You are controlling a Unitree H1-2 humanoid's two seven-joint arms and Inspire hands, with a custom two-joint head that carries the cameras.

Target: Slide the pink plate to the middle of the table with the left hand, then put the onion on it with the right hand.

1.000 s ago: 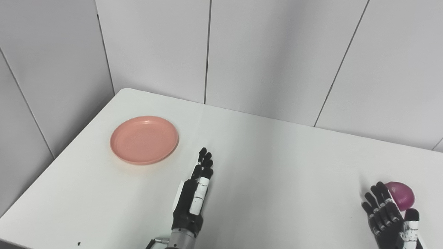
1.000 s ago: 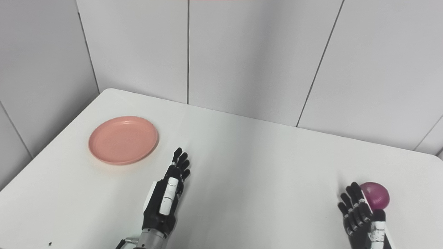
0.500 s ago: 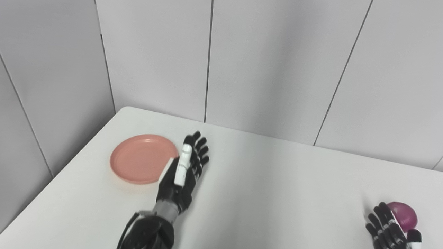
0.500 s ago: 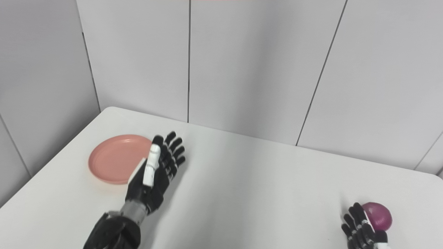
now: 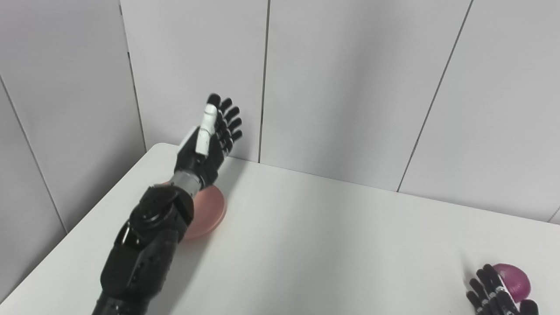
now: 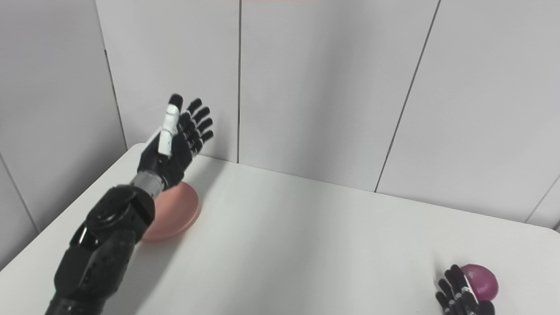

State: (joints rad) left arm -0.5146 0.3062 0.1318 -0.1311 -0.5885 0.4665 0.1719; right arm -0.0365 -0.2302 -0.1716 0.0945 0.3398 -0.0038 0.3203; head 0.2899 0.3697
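Note:
The pink plate [image 5: 210,212] lies on the white table [image 5: 315,236] at the far left, mostly hidden behind my left forearm. My left hand [image 5: 209,140] is raised high above the plate's far side, open, fingers spread, holding nothing. The purple onion [image 5: 512,282] sits toward the table's far right corner. My right hand [image 5: 494,295] is just left of the onion at the picture's bottom edge, fingers apart and upright, only partly in view. It holds nothing.
Grey wall panels [image 5: 350,87] stand close behind the table's far edge. The table's left edge [image 5: 87,218] runs near the plate. A rounded far-left corner [image 6: 140,148] lies just behind the plate.
My left arm rose from the table and swung left and far, now hovering over the plate and covering most of it. The camera tilted up. The right hand and onion stayed put.

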